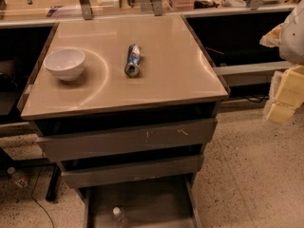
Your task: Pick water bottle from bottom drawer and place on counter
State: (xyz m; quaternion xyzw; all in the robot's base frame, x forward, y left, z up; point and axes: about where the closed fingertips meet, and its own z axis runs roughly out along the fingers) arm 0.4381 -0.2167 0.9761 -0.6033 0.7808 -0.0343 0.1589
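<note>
The water bottle lies in the open bottom drawer, near its front left; its white cap and clear body show at the picture's lower edge. Above the two shut drawer fronts is the glossy tan counter. My gripper hangs at the far right edge, a pale yellow shape under the white arm. It is beside the cabinet well above counter height, well up and to the right of the bottle, and touches nothing.
A white bowl stands on the counter's left side and a crushed blue-and-silver can lies near its middle. A red-labelled bottle lies on the speckled floor at left. Shelving and clutter run along the back.
</note>
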